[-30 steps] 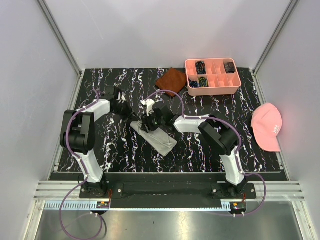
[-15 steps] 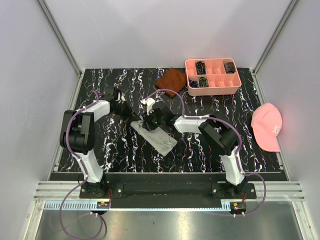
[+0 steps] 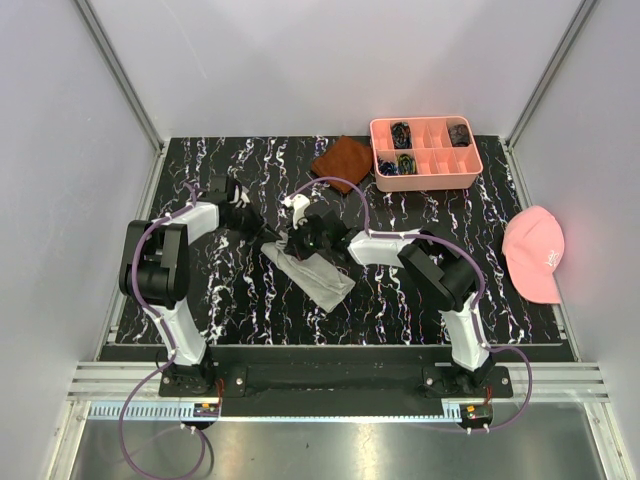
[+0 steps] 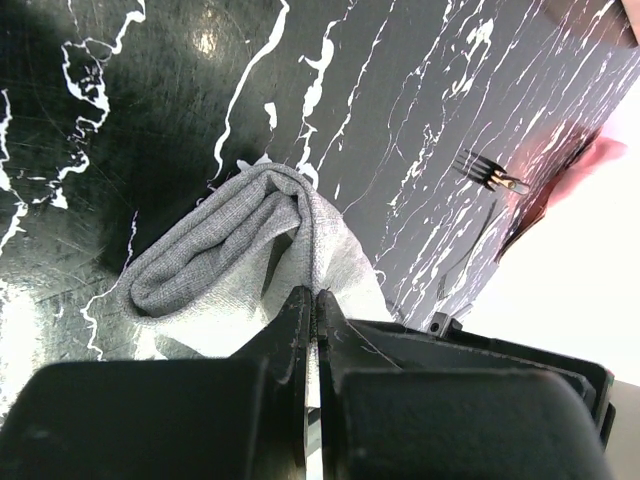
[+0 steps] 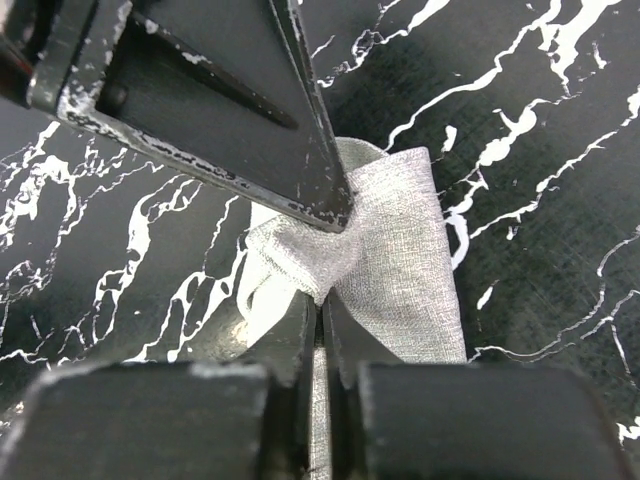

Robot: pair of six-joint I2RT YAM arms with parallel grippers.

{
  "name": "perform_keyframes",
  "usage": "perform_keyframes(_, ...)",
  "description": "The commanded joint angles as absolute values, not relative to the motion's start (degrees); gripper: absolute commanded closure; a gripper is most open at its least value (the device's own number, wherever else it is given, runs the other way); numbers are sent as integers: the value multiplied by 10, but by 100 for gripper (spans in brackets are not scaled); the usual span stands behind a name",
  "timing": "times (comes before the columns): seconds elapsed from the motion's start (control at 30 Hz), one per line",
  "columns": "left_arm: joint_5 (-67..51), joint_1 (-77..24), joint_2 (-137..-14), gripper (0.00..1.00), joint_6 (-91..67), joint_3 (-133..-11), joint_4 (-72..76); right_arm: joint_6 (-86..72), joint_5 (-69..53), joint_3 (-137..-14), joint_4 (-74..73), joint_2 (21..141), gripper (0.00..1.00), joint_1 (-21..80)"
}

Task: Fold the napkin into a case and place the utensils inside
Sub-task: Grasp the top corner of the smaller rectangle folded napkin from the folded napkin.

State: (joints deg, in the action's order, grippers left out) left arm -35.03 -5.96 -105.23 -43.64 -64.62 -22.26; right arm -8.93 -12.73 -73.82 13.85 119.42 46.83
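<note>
The light grey napkin (image 3: pixel 312 275) lies as a folded strip on the black marbled table, between the two arms. At its far left end my left gripper (image 3: pixel 267 237) is shut on a raised fold of the napkin (image 4: pixel 225 250); the fingertips (image 4: pixel 300 305) pinch the cloth. My right gripper (image 3: pixel 293 248) is shut on the napkin (image 5: pixel 395 270) right beside it, with a ridge of fabric squeezed between its jaws. The left gripper's finger (image 5: pixel 230 95) sits just above that pinch. A silver fork (image 4: pixel 488 171) lies on the table beyond the napkin. A slim dark piece (image 4: pixel 468 252) lies near it.
A pink compartment tray (image 3: pixel 425 178) with small dark items stands at the back right. A rust-brown cloth (image 3: pixel 343 160) lies to its left. A pink cap (image 3: pixel 535 252) rests at the right edge. Grey walls enclose the table on three sides.
The right gripper's jaws have closed onto the napkin's fold beside the left gripper. The left gripper has kept its pinch and barely moved.
</note>
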Motion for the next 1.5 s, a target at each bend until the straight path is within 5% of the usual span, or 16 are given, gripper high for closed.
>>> perform_keyframes(0.0,-371,-56,-1023,97,-429,-642,-205,-103,-135,-765,152,1183,100,473)
perform_keyframes(0.13,-243,-55,-955,51,-390,-630,-237,-121,-133,-768,103,1159,100,471)
perform_keyframes(0.2,-189,-57,-920,42,-388,-616,-243,-135,-134,-768,81,1153,100,468)
perform_keyframes(0.3,-114,-72,-875,49,-383,-598,-244,-180,-138,-773,62,1148,100,461)
perform_keyframes(0.4,-77,-100,-873,72,-375,-591,-250,-239,-156,-769,58,1143,100,446)
perform_keyframes(0.6,-31,-176,-921,82,-367,-617,-265,-307,-182,-770,50,1143,100,423)
perform_keyframes(1.47,105,-265,-1041,66,-332,-725,-373,-338,-207,-766,62,1144,100,418)
